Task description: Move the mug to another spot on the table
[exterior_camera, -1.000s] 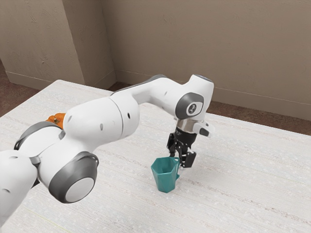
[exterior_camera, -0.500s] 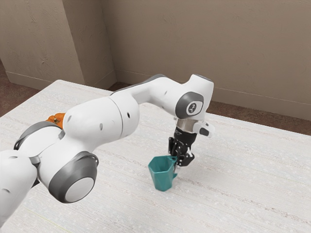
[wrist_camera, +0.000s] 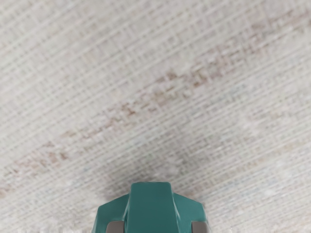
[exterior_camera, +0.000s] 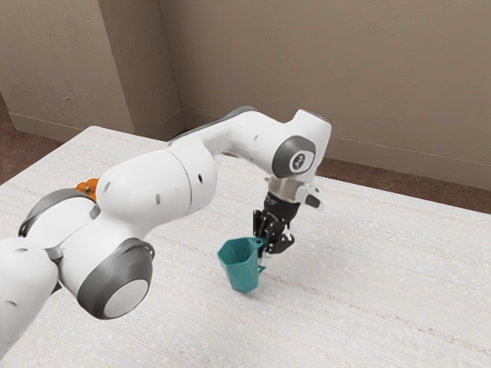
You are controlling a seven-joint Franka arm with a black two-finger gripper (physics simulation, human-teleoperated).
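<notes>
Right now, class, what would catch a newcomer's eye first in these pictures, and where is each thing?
The big white Franka arm reaches in from the exterior view's left over the pale table. Its black two-finger gripper grips a tilted teal faceted mug near the table's middle. A small orange object peeks out behind the arm.

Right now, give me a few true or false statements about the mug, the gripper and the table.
1. The mug is teal. True.
2. The gripper is open and clear of the mug. False: it is shut on the mug.
3. The mug lies flat on its side. False: its mouth faces up, slightly tilted.
4. An orange thing shows over the table beside the arm, at the exterior view's left. True.
</notes>
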